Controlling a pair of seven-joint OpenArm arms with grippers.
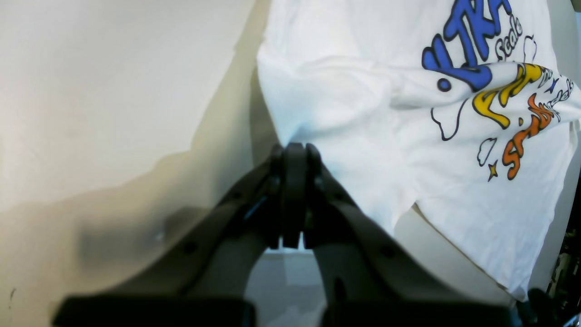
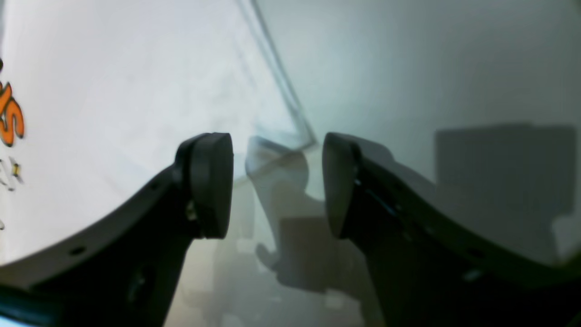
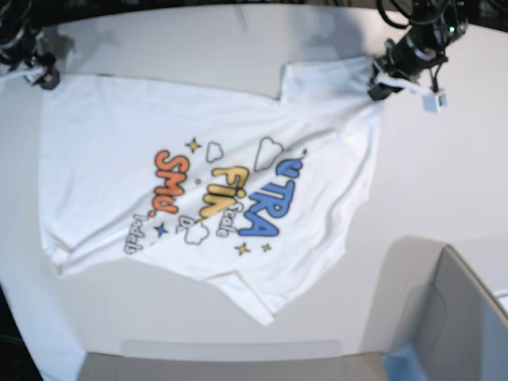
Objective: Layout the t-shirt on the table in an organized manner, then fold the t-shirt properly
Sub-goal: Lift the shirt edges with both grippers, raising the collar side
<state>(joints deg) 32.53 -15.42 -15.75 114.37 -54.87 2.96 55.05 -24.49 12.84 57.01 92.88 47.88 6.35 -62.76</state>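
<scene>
t-shirt (image 3: 206, 182) spread print-up across the table (image 3: 444, 175), left gripper (image 1: 294, 152) at 2 o'clock — clamped on its fabric edge, right gripper (image 2: 278, 181) at 10 o'clock — jaws apart, holding nothing

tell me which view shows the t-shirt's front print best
The base view: the t-shirt lies spread on the table, most of the print visible. Left wrist shows the print creased and cropped; right wrist catches only an orange letter at its edge.

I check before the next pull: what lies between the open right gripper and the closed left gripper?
The base view shows only the t-shirt spread on the table, print up, between right gripper and left gripper.
</scene>
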